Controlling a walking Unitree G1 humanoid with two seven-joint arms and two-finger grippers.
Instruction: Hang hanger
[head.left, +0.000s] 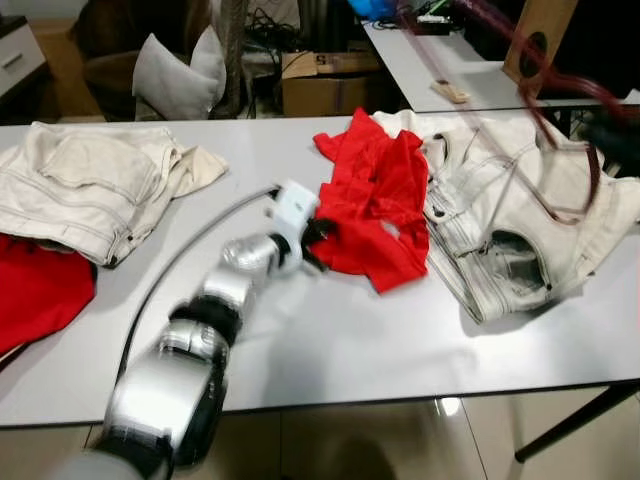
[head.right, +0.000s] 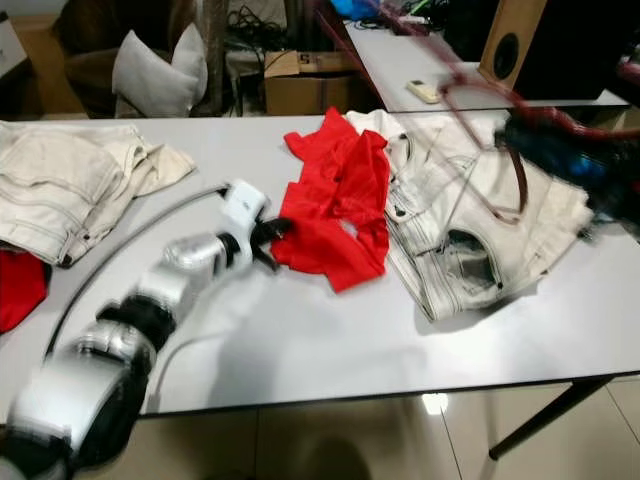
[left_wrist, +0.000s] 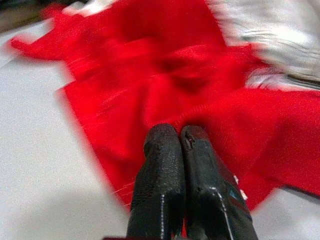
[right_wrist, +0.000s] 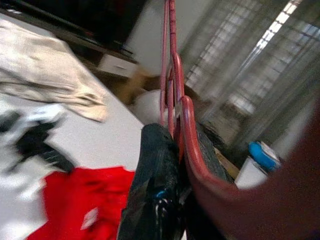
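At the far left of the counter (head.left: 330, 350) lay a cream garment (head.left: 90, 185), with a second red cloth (head.left: 35, 290) at the near left edge. Neither was in play.

My left gripper (left_wrist: 180, 137) was at the left edge of the red garment (head.left: 375, 205), which lay crumpled near the middle of the counter. In the left wrist view the fingers (left_wrist: 160, 170) were pressed together against a raised fold of the red fabric; I could not confirm that any cloth sat between them.

Just right of the red garment and touching it lay pale jeans (head.left: 510, 225), spread open.

Above the jeans, the dark red hanger (head.left: 560, 120) was up in the air, motion-blurred. In the right wrist view my right gripper (right_wrist: 172, 160) was clenched on the hanger's frame, the red bars running between and past the fingers.

Judgement: the step in hand was bringing hanger and garment together. The next move called for the left fingers to secure and lift an edge of the red garment, and for the hanger to come down steadily to meet it. No rail was visible for hanging.
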